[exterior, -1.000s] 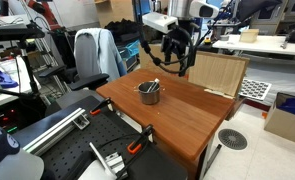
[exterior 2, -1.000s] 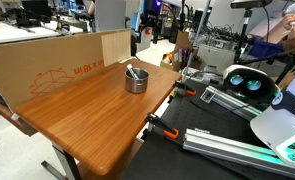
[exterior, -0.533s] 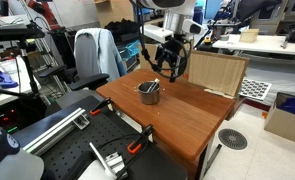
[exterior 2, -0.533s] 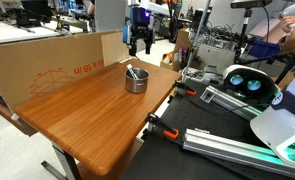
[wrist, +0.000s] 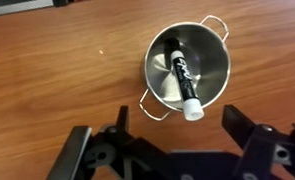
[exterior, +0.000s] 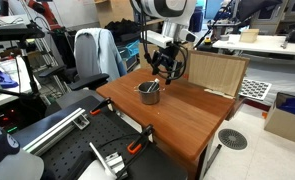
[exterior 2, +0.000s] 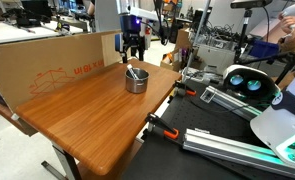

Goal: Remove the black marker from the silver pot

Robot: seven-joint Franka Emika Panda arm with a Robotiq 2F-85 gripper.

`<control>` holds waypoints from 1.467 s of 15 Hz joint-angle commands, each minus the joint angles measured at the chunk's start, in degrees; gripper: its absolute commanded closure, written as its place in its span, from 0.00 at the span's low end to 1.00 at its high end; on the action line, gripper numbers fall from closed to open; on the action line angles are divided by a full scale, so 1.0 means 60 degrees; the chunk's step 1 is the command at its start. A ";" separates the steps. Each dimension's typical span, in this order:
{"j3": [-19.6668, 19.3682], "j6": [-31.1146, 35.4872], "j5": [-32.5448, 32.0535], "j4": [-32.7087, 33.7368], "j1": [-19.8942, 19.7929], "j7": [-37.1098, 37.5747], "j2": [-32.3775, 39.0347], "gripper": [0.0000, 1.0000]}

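Note:
The silver pot (wrist: 187, 66) is small, round and shiny, with thin wire side handles. It stands on the wooden table near one edge, seen in both exterior views (exterior: 149, 93) (exterior 2: 135, 80). The black marker (wrist: 182, 78) stands slanted inside it, its white cap end (wrist: 193, 110) sticking out over the rim. My gripper (wrist: 175, 138) is open and empty, its two black fingers wide apart. It hangs above the pot, slightly off to one side (exterior: 165, 66) (exterior 2: 134, 46).
A large cardboard sheet (exterior 2: 47, 62) stands upright along the table's far edge, also seen in an exterior view (exterior: 215, 72). Clamps and metal rails (exterior 2: 202, 140) sit off the table's near side. A chair (exterior: 95, 55) and desks crowd the room behind.
My gripper has moved sideways and down toward the pot, from higher up to just above the pot. The pot and marker have not moved.

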 commanded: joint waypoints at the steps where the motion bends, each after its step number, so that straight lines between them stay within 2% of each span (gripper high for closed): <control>1: 0.0032 -0.0599 -0.0140 0.0609 0.0068 -0.0209 0.0403 0.00; 7: 0.0030 -0.1060 -0.0202 0.1048 0.0108 -0.0283 0.0754 0.00; 8: 0.0031 -0.1069 -0.0218 0.1081 0.0115 -0.0310 0.0801 0.25; 10: 0.0031 -0.1130 -0.0257 0.1194 0.0130 -0.0339 0.0914 0.34; 18: 0.0036 -0.1452 -0.0319 0.1667 0.0148 -0.0339 0.1299 0.96; 19: 0.0040 -0.1482 -0.0345 0.1716 0.0142 -0.0354 0.1331 0.99; 20: 0.0045 -0.1513 -0.0338 0.1750 0.0135 -0.0359 0.1356 0.96; 22: 0.0047 -0.1571 -0.0330 0.1818 0.0126 -0.0362 0.1391 0.95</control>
